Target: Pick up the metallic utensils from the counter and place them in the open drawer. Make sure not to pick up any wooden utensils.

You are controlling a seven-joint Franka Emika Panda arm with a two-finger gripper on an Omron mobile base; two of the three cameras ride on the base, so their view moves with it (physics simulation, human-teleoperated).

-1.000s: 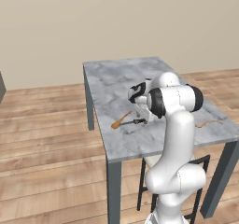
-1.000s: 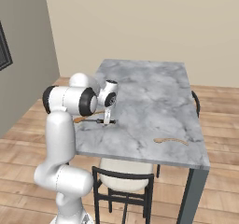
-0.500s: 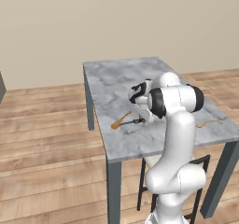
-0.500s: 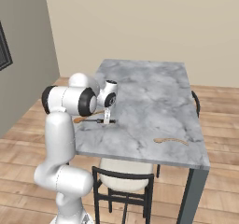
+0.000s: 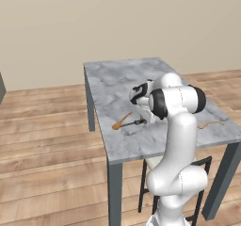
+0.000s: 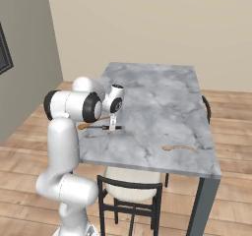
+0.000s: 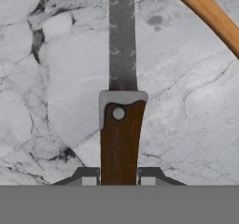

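Note:
A metallic utensil, a knife [image 7: 122,78] with a grey blade and dark brown handle, lies flat on the marble counter [image 7: 51,78]. My gripper [image 7: 120,180] is shut on its handle, one fingertip pressed to each side. From the base views the gripper [image 5: 142,119] [image 6: 113,127] points down at the counter [image 5: 117,79] [image 6: 162,92] near its left edge, over the knife [image 5: 136,123] [image 6: 106,127]. The orange-brown wooden spoon [image 5: 121,121] [image 6: 91,123] [image 7: 210,13] lies just beside the knife, apart from it. The open drawer is out of view.
A thin light-brown wooden piece [image 5: 210,124] [image 6: 180,148] lies near the counter's right front edge. A dark-framed chair [image 5: 188,168] [image 6: 130,181] with a pale seat stands under the counter's front edge, beside my arm's base. Wooden floor surrounds the counter.
The jaws stood wide a second ago and have closed onto the knife's handle. The arm and the utensils have stayed in place.

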